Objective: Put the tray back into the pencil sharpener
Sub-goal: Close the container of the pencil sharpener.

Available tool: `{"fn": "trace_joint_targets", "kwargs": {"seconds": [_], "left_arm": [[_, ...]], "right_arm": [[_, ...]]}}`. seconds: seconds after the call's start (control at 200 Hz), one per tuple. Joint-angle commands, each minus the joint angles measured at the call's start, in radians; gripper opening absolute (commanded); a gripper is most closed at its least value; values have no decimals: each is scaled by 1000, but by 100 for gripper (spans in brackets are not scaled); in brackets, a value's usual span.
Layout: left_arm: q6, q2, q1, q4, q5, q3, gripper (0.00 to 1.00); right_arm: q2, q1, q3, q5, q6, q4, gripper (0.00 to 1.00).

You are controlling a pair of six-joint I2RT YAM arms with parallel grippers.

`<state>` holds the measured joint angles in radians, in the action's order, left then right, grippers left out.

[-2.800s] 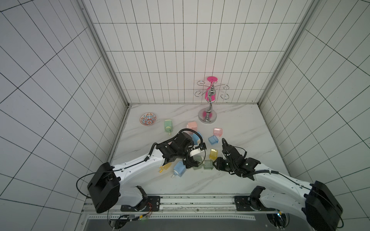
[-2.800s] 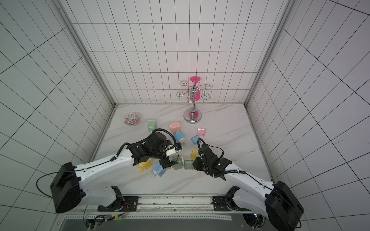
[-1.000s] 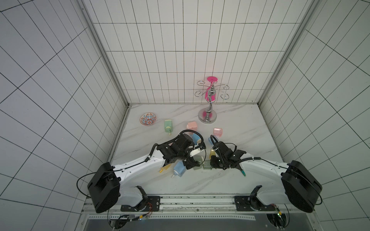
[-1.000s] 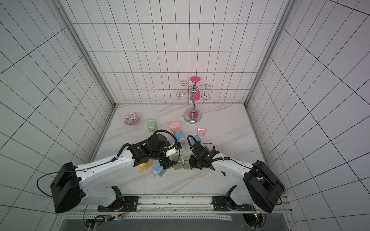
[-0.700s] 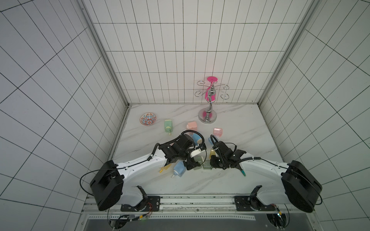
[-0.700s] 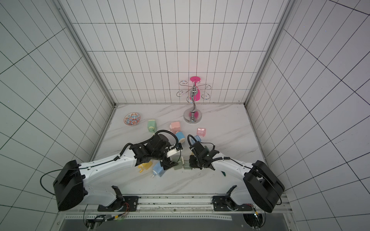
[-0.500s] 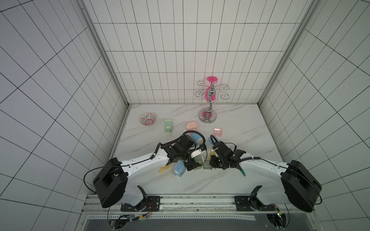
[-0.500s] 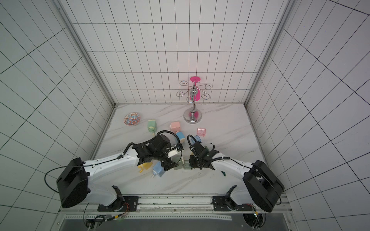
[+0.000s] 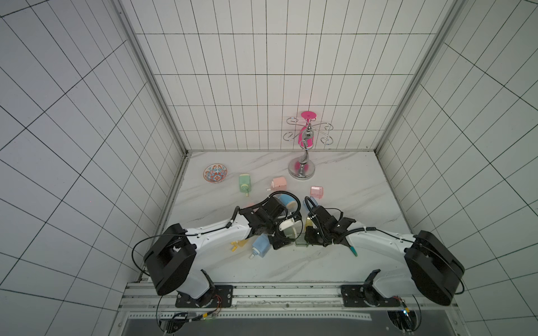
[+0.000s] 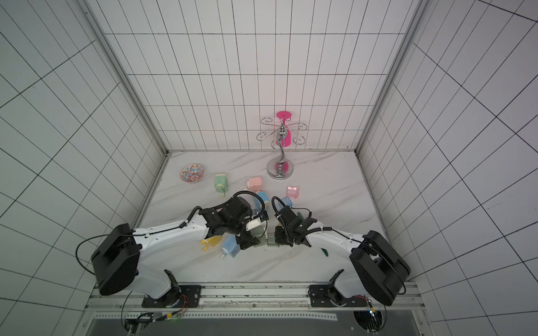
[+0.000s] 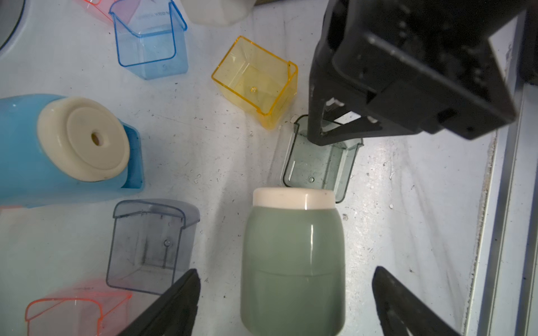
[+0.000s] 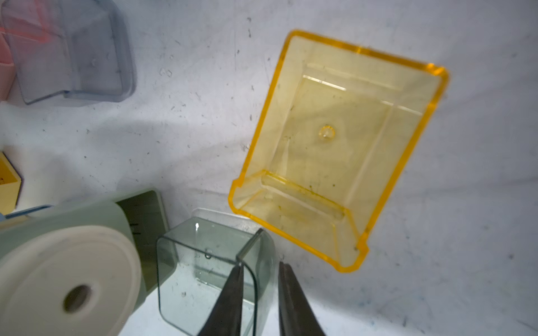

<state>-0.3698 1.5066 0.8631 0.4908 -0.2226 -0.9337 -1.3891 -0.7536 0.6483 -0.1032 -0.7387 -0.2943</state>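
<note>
In both top views, green pencil sharpener (image 9: pixel 290 232) and green tray (image 9: pixel 301 243) are mostly covered by left hand (image 9: pixel 281 241) and right hand (image 9: pixel 308 238). Left wrist view: sharpener base, blue sharpener (image 11: pixel 23 151) and red tray (image 11: pixel 72 314) are cropped by the edge. Right wrist view: grey tray (image 12: pixel 70 55) is blurred and cropped.

Patterned bowl (image 9: pixel 215 173), chrome stand (image 9: pixel 302 173)

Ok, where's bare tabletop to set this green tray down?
Free: the marble strip along the front rail, and the stretch right of the pink tray. Crowded: around the green sharpener, green tray, yellow tray.
</note>
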Motion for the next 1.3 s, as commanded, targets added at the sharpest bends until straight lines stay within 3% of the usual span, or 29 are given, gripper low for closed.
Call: {"fn": "trace_joint_targets", "kwargs": {"seconds": [0.0, 0.585, 0.97, 1.294], "left_arm": [[2, 32, 5, -2, -33, -37, 91], [-40, 106, 10, 6, -54, -33, 74], [-76, 95, 10, -27, -109, -4, 48], [-169, 33, 23, -112, -158, 86, 43]], "right_arm": [[8, -4, 23, 9, -4, -2, 27], [134, 5, -58, -2, -37, 43, 35], [165, 28, -97, -42, -46, 47, 35], [181, 46, -136, -114, -33, 84, 34]]}}
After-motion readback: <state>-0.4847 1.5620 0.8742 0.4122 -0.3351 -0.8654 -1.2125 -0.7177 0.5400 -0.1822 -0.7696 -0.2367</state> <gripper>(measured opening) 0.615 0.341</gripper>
